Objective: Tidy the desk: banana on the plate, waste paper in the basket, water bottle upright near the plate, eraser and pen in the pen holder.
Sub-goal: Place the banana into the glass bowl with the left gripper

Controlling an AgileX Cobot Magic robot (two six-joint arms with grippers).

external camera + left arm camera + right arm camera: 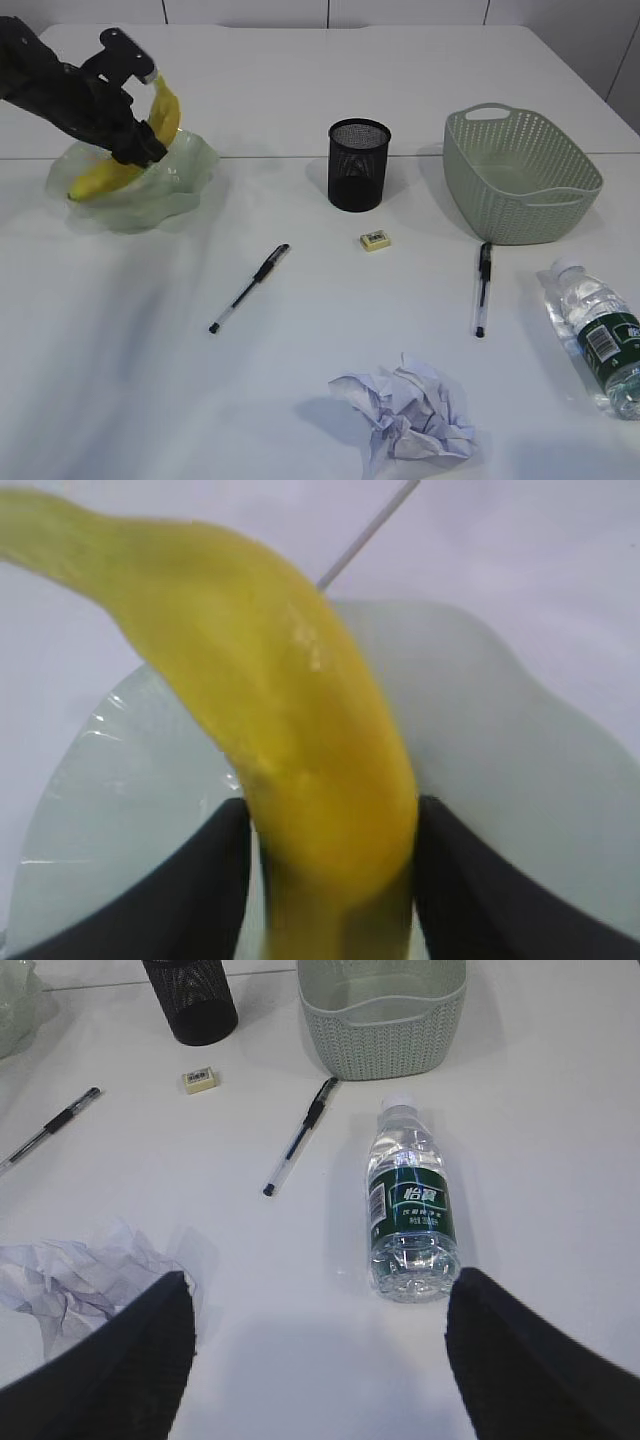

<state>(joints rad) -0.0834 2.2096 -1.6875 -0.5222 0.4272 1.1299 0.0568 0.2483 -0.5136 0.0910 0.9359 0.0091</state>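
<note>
The left end effector (330, 880) is clamping the banana (150, 130) over the green glass plate (190, 175) at the surface's left edge, while the mesh pen holder (359, 165) and woven basket (520, 170) are sitting empty and the right end effector (320, 1360) is gaping wide.

The left arm reaches in from the upper left edge and slants downward, its left gripper (140, 135) low with both black fingers (190, 900) set on either side of a yellow fruit, while the right gripper (315, 1360) hangs above the counter (560, 1160) with its fingers spread wide.
</note>
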